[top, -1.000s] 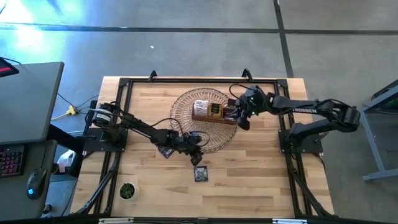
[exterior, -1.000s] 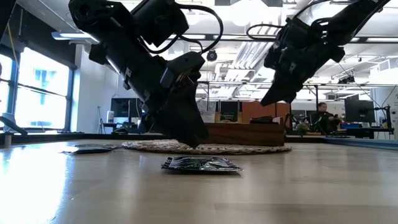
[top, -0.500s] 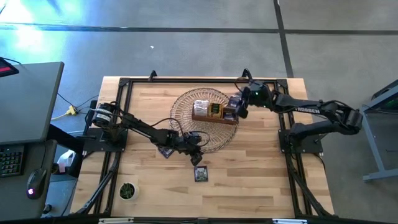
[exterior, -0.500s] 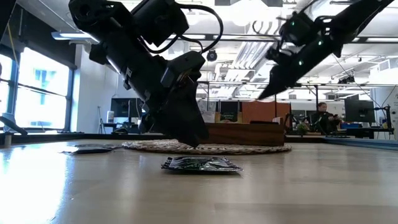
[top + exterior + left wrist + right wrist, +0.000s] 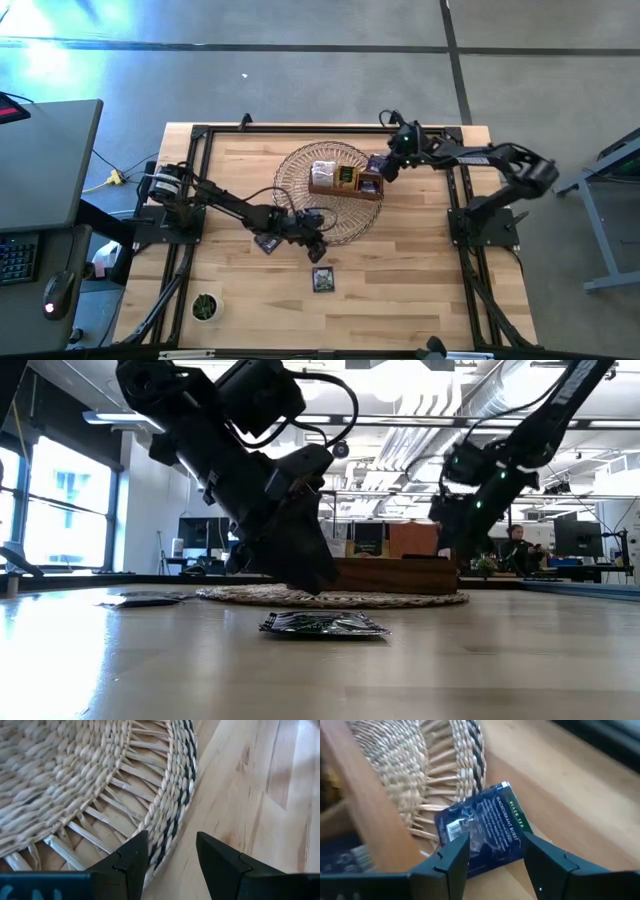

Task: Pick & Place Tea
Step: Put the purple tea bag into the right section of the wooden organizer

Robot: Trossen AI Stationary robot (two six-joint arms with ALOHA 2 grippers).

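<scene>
A dark blue tea sachet (image 5: 480, 827) lies with one edge on the woven basket's rim (image 5: 470, 755) and the rest on the table, beside the wooden box (image 5: 345, 180); it also shows in the high view (image 5: 372, 172). My right gripper (image 5: 492, 852) is open just above it, one finger on either side. My left gripper (image 5: 170, 855) is open and empty over the basket's near rim (image 5: 170, 815). A green-black sachet (image 5: 323, 280) lies flat on the table in front of the basket. Another dark sachet (image 5: 265, 243) lies to the left of my left gripper (image 5: 318, 236).
The wooden box with sachets in it stands on the basket (image 5: 300, 165). A small potted plant (image 5: 205, 307) stands at the near left corner. The black frame rails (image 5: 195, 200) run along the table's sides. Bare wood lies along the near edge (image 5: 400, 300).
My right gripper has gone a little toward the table's far edge and down beside the basket's right rim, tipping to point down at the dark blue sachet. My left gripper has stayed where it was.
</scene>
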